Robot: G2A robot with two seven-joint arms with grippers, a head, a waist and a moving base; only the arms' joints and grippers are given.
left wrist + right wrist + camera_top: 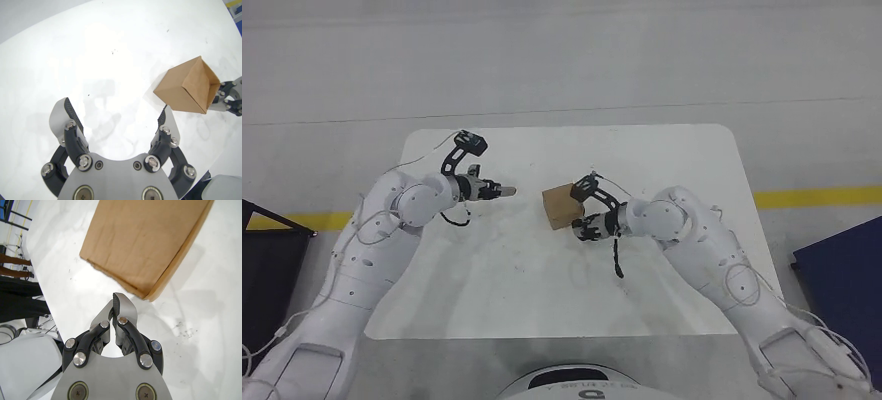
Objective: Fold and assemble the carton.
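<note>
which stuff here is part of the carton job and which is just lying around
Job: carton; right gripper, shut, next to the carton; left gripper, open, apart from it.

Not the job: table under it all; black frame, blue object and yellow floor line, all off the table.

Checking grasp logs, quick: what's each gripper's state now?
Left gripper: open, empty.
Right gripper: shut, nothing held, tips by the brown cardboard carton.

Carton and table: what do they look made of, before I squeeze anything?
Carton: brown cardboard, matte, with raw layered edges showing at the folded flaps. Table: white, smooth, faintly glossy, with dark scuffs; probably laminate or painted board, can't tell which.
</note>
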